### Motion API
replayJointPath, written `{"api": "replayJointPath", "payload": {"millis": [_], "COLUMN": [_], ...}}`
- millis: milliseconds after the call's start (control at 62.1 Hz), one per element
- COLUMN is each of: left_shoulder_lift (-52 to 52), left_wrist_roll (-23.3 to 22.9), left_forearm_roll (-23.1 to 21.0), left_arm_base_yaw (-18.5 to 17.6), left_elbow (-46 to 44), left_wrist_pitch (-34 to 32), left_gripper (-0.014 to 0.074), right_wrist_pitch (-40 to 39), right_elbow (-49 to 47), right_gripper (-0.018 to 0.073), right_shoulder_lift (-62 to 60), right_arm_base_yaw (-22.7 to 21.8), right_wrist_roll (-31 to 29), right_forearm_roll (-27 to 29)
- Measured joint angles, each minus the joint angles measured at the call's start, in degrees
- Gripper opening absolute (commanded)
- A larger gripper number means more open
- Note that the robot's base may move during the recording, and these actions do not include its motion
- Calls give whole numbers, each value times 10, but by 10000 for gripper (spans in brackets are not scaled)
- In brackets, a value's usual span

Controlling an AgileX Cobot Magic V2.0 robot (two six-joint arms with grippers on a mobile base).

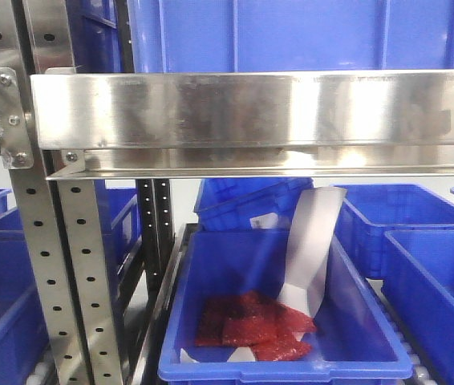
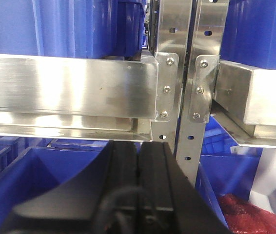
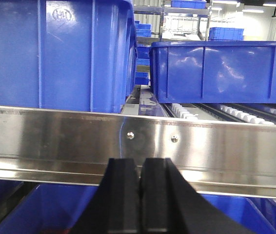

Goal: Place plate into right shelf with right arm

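Note:
The plate shows in no view. The right shelf's wide steel rail [image 1: 251, 108] runs across the front view, bolted to perforated uprights [image 1: 58, 265] at the left. In the right wrist view that rail [image 3: 211, 146] stands close in front of my right gripper [image 3: 140, 161], which is shut with nothing between its black fingers. My left gripper [image 2: 139, 144] is shut and empty too. It sits just below a steel rail [image 2: 69, 90], beside the paired uprights [image 2: 196, 73].
Below the rail a blue bin [image 1: 371, 353] holds red packets [image 1: 255, 325] and a curled white paper sheet [image 1: 311, 249]. More blue bins [image 1: 431, 265] stand around it. Large blue bins [image 3: 55, 53] sit on the upper level, over white rollers [image 3: 245, 116].

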Motion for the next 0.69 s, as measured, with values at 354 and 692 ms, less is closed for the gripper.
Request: {"api": "replayJointPath", "payload": {"millis": [354,692], "left_shoulder_lift": [0,0], "left_wrist_roll": [0,0], "left_forearm_roll": [0,0], "left_arm_base_yaw": [0,0], "left_elbow": [0,0], "left_wrist_pitch": [0,0], "left_gripper": [-128,-128], "right_wrist_pitch": [1,1], "right_elbow": [0,0], "right_gripper": [55,55], "right_shoulder_lift": [0,0], "right_arm_base_yaw": [0,0], "right_wrist_roll": [0,0], "right_forearm_roll": [0,0]}}
